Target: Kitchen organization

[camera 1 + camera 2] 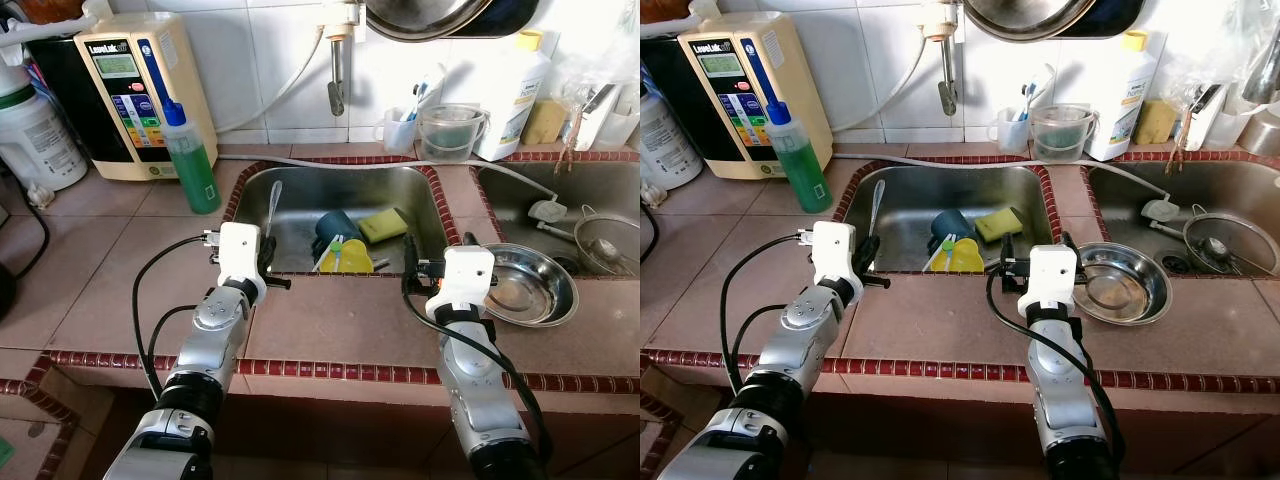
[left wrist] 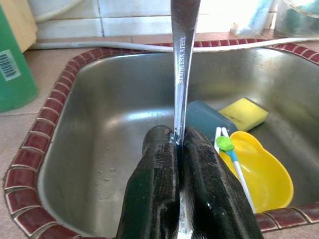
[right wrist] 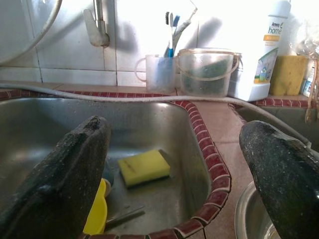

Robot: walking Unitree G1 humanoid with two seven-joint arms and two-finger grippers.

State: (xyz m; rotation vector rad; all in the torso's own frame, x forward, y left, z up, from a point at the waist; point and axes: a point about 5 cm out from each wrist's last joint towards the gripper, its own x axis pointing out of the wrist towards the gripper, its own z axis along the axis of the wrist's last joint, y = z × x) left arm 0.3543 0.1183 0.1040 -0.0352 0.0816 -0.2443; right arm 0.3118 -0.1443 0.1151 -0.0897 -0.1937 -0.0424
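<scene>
Pinching steel utensil handle (image 2: 182, 64), left tool (image 2: 179, 144).

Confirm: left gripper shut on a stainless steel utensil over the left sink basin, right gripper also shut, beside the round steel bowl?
Not quite. The right gripper is open; the right wrist view shows its fingers spread wide. The left gripper is shut on the stainless steel utensil over the left sink basin, and the round steel bowl sits beside the right gripper.

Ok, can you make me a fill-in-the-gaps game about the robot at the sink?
1. The left gripper is shut on a ____ utensil handle.
2. The right gripper has its fingers ____.
3. The sponge in the sink is coloured ____.
4. The soap bottle beside the sink holds ____ liquid.

Missing words: steel; open; yellow; green
</scene>
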